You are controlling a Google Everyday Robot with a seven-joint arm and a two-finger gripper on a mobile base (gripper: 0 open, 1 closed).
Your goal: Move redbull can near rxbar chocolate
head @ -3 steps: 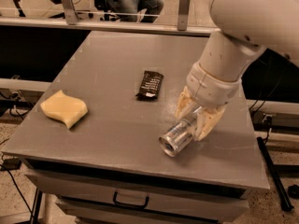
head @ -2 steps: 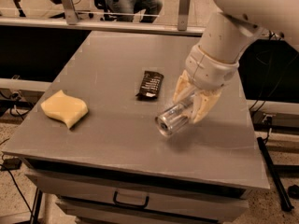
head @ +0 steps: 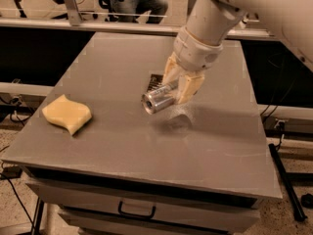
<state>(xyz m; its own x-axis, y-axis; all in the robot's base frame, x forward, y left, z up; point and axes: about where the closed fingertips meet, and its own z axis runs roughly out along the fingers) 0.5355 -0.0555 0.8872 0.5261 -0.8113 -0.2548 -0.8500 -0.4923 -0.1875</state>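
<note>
The hand (head: 178, 84) is closed on the redbull can (head: 159, 99), its 2 pale fingers (head: 189, 86) pinching the far part of the can's body while the near part juts out free. The can lies on its side in that grip, its long axis running from the hand down toward the near-left, so its round end faces the camera. It looks slim, silvery and shiny; no blue patch can be made out from this angle. A soft shadow (head: 174, 122) on the tabletop (head: 122, 148) just below it suggests the can hangs clear of the surface rather than resting on it. The rxbar chocolate (head: 155, 78) shows only as a dark sliver just behind the can, most of it hidden by the hand and the can, so which way its own long side runs cannot be told. Taking the bar as the mark, the can is on its near side, close to it and overlapping it in view, and the pale-yellow sponge (head: 66, 113) sits well apart to its near-left. The carry looks nearly done, and what remains seems to be a short lowering onto bare tabletop on the bar's near side, keeping the can from landing on the wrapper or rolling off once let go
</note>
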